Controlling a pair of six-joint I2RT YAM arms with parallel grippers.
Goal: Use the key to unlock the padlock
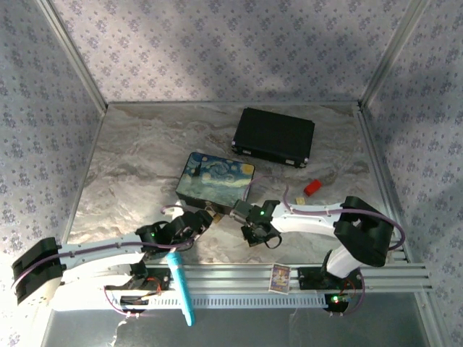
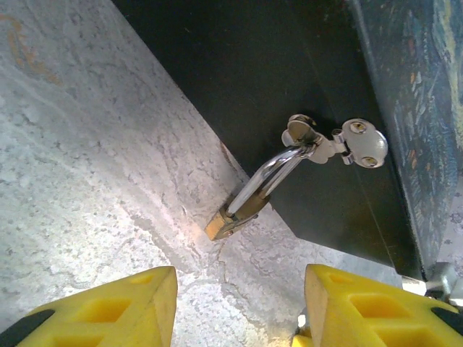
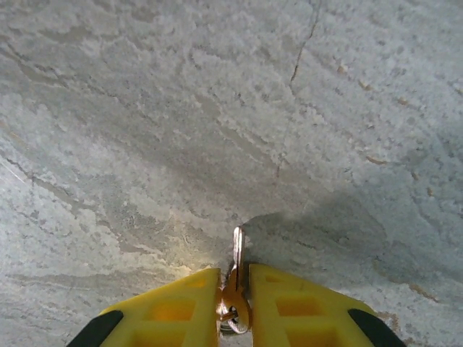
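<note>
Box front: the dark wall of the painted box (image 1: 215,179) closes the way behind the padlock (image 2: 235,217), which slants down from the latch (image 2: 340,144).
Left approach: bare table (image 2: 87,181) lies between the padlock and the spread fingers of the left gripper (image 2: 239,311).
Right approach: open marble lies ahead of the right gripper (image 3: 234,307), which pinches the key (image 3: 236,278).
Far side: the black case (image 1: 275,136) and the red piece (image 1: 312,187) stand apart from both arms.

The top external camera sits high behind the arm bases and looks down and forward across the whole worktop (image 1: 130,166). The left wrist camera looks out between the left fingers (image 2: 108,303) from close above the worktop, with the padlock (image 2: 239,210) just ahead of them. The right wrist camera, closer still, faces marbled worktop beyond the right fingers (image 3: 173,311), with the key (image 3: 236,289) between them. All three views share that surface.
</note>
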